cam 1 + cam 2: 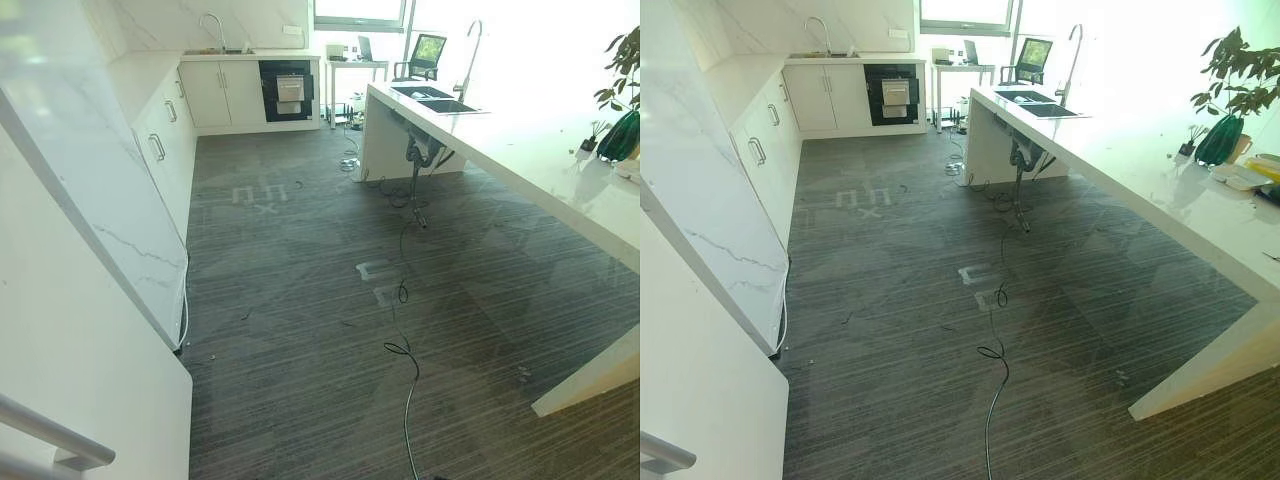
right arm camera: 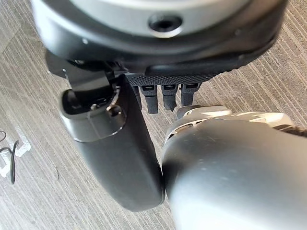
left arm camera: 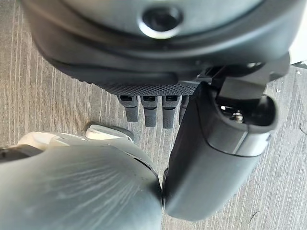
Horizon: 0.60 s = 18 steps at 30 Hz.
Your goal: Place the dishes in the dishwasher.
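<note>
Glossy white counter [image 1: 1160, 175], striped floor [image 1: 940, 330]

Grey striped floor [image 1: 300, 300], white cabinets [image 1: 160, 130], long counter [image 1: 540, 150], window [image 1: 358, 10]

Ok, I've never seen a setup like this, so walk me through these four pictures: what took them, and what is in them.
A two-legged humanoid robot took them. The two wide pictures come from a stereo camera on its head, looking across a kitchen: a long white counter on the robot's right with a sink and a potted plant, white cabinets on its left, and at the far wall a dark built-in appliance, possibly the dishwasher. A few dishes lie on the counter by the plant.

The two close pictures come from wrist cameras. Each looks along its own dark hand down at the striped floor: the left hand and the right hand hang with relaxed fingers and hold nothing.
</note>
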### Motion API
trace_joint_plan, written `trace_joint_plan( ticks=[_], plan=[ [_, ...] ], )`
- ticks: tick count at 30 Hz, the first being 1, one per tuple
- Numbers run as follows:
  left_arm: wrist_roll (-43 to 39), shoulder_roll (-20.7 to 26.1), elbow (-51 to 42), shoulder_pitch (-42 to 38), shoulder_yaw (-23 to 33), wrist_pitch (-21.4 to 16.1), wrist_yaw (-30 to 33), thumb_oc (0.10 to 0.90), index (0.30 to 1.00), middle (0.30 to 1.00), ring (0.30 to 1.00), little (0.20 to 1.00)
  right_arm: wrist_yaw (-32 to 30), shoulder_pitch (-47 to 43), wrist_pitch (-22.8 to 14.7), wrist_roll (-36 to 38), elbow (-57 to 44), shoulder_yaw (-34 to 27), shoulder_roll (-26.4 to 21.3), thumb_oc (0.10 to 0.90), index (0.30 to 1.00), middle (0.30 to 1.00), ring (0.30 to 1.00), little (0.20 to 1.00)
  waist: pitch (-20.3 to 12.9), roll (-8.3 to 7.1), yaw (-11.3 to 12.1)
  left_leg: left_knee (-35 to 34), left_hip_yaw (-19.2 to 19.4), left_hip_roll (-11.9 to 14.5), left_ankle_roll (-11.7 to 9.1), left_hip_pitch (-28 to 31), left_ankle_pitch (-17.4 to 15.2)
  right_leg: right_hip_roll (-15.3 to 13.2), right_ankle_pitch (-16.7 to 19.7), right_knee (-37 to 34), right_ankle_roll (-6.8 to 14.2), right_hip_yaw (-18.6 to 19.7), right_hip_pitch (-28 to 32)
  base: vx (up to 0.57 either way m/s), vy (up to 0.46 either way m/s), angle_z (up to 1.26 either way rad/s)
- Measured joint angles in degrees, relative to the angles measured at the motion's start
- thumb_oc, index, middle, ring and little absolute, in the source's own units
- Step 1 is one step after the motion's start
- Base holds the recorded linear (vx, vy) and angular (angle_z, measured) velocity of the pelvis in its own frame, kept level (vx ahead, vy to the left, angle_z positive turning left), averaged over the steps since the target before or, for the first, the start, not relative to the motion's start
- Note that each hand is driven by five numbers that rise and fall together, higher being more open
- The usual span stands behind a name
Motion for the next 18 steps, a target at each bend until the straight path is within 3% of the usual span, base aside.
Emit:
trace_joint_plan(
  ticks=[18],
  plan=[
    [0.0,0.2,-0.3,-0.6,0.5,0.0,0.4,0.8,0.9,0.9,0.9,0.9,0.0,-0.4,-0.6,0.0,-0.4,0.0,0.4,0.8,0.9,0.9,0.9,0.9,2.5,-0.16,-0.1,-0.2,0.1,-0.6,0.2,0.6,-0.3,-0.6,-0.1,0.0,0.2,-0.1,0.6,0.01,0.001,0.0]
  ],
)
